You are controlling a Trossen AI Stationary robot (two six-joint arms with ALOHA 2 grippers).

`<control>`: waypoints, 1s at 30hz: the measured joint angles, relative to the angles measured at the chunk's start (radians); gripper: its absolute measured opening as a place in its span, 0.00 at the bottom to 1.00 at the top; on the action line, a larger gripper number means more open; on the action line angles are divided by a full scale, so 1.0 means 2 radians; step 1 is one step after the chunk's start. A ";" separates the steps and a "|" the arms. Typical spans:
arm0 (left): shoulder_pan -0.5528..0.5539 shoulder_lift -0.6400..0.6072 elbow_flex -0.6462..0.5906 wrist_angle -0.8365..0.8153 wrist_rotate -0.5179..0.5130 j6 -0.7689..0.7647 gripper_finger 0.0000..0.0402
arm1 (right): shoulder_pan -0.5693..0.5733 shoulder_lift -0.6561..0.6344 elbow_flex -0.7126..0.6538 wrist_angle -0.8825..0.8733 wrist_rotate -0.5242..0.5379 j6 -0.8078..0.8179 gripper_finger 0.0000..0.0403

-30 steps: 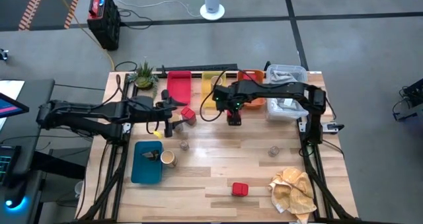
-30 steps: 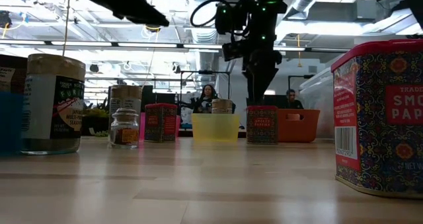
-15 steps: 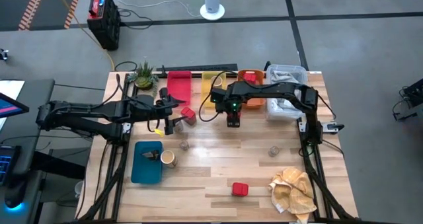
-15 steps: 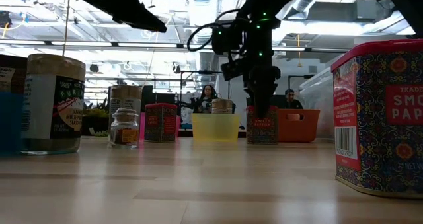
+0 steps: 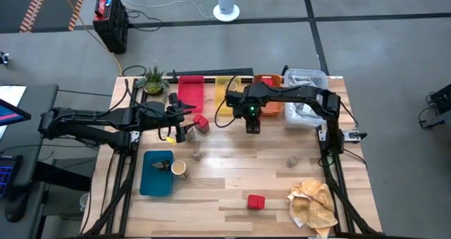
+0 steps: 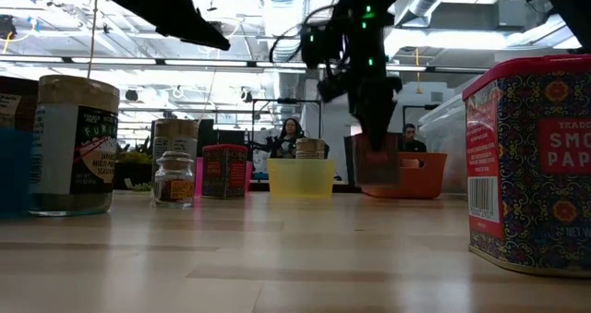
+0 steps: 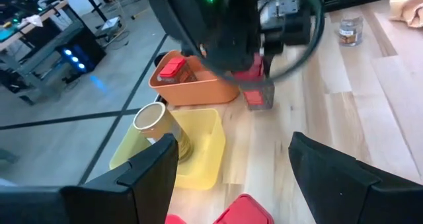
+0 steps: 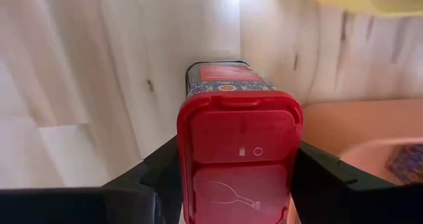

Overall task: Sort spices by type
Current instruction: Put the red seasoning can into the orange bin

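Near the far edge of the table, just in front of the yellow tray point(image 5: 227, 91) and the orange tray point(image 5: 268, 101), a red tin point(image 8: 238, 148) is being clamped between the two fingers of the right gripper point(image 5: 253, 125). From the table-height camera the tin point(image 6: 377, 159) is being shown clear of the wood, its base raised and blurred, so it is judged to be carried rather than resting. A second red tin point(image 7: 173, 68) is already lying in the orange tray, which is probably where this one is being taken.

Over by the red tray point(image 5: 190, 92), the left gripper point(image 5: 180, 123) is being held with its fingers parted and nothing between them, close to another red tin point(image 5: 200, 120) and a tan cylinder point(image 5: 204, 127). More spices are being left unsorted on the table: a small glass jar point(image 5: 291, 161), a red tin point(image 5: 255, 201) near the beige cloth point(image 5: 312, 201), and a tan cylinder point(image 5: 180, 170) beside the blue tray point(image 5: 156, 172).

Trouble is likeliest at the tray wall. The tin is being carried low, so its base could be caught on the orange rim and twisted in the fingers, or the tray could be shoved. Smooth metal sides are also being trusted to a narrow grip, so a slip is possible.
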 joint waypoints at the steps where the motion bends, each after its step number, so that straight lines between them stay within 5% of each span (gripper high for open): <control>1: 0.000 0.000 0.000 0.000 -0.002 0.000 0.69 | 0.000 -0.007 0.006 0.000 0.000 -0.003 0.59; 6: 0.000 0.000 0.000 -0.002 -0.006 0.000 0.69 | -0.017 -0.055 0.031 0.008 0.006 -0.009 0.59; 11: 0.000 0.000 0.000 -0.001 -0.006 -0.001 0.69 | -0.052 -0.097 0.035 -0.007 0.095 -0.016 0.59; 14: 0.000 0.000 0.000 0.000 -0.006 -0.002 0.69 | -0.081 -0.101 0.035 -0.029 0.104 -0.017 0.59; 30: 0.000 0.000 0.000 -0.001 -0.006 -0.004 0.69 | -0.125 -0.005 0.030 -0.023 0.119 -0.054 0.59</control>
